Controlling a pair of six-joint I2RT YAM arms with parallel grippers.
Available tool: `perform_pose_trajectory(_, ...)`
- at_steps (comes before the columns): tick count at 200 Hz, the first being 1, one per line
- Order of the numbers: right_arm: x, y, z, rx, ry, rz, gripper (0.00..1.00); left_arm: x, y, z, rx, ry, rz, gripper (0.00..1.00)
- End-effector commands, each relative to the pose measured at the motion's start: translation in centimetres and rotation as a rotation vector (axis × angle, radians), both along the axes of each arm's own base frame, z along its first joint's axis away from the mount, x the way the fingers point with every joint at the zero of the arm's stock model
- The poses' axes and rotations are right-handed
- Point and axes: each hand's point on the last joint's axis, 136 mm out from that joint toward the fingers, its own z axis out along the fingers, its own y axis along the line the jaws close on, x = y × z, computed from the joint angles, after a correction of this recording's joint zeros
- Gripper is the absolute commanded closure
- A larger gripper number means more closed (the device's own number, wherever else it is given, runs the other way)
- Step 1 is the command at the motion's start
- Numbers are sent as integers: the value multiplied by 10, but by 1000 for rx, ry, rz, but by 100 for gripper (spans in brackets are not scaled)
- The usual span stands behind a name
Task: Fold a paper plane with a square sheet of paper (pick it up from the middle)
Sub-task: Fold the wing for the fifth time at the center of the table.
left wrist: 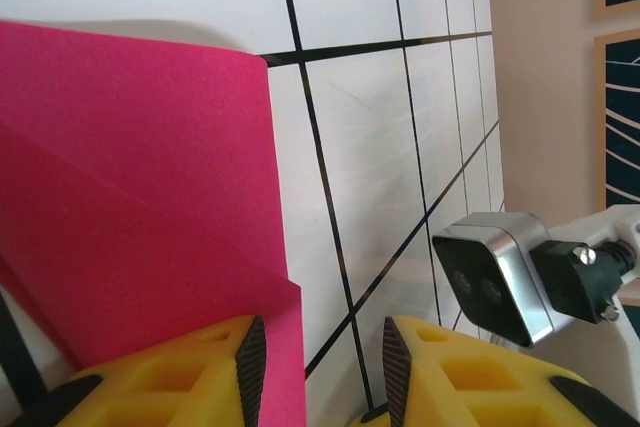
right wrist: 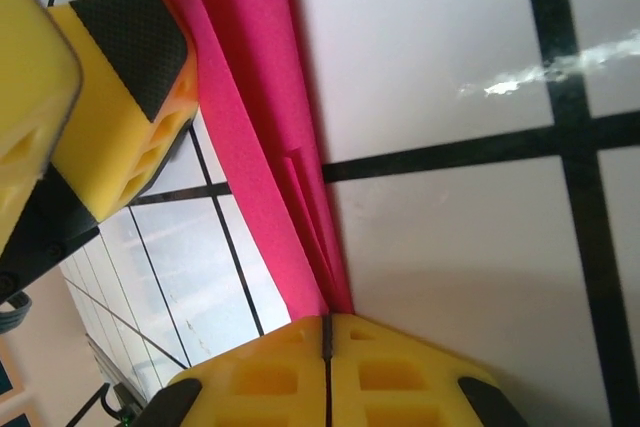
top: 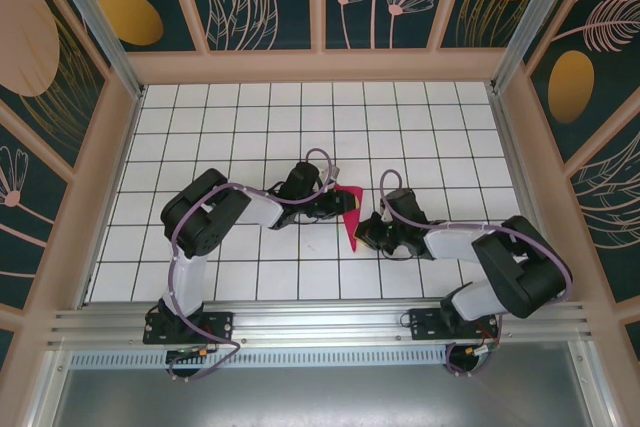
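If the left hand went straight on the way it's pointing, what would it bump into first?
Most likely the white tiled table, straight ahead through the gap of the open left hand. The pink paper lies just to one side, so it might brush that; depth is unclear.

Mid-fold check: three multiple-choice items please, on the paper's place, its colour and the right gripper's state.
1. The folded paper lies: A) between the left gripper and right gripper; B) against the back wall; C) on the base rail.
2. Its colour: A) blue; B) magenta-red; C) white.
3. The right gripper is: A) wide open; B) shut on the paper's point; C) shut on nothing.
Answers: 1A, the top view shows it between them; 2B, all views agree; 3B, its fingers meet with the point pinched.
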Motion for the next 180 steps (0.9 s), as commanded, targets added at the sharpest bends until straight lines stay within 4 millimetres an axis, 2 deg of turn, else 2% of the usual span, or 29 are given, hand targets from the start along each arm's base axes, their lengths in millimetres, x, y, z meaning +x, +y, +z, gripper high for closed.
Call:
perform_pose_trajectory(1, -7, -5, 7, -27, 1, 14, 90, -4, 6, -28, 79, 37, 0, 62)
perform_pose_trajectory(26, -11, 0, 12, 8, 4, 32, 86, -4, 6, -28, 78, 38, 0, 62)
perform_pose_trajectory(60, -14, -5, 6, -23, 23, 23, 84, -3, 5, -26, 73, 37, -3, 62)
perform_pose_trajectory(86, -18, 0, 7, -16, 25, 46, 83, -2, 5, -26, 72, 36, -1, 62)
perform_pose_trajectory(180, -29, -1, -5, -81, 42, 69, 88, -3, 3, -24, 70, 38, -5, 62)
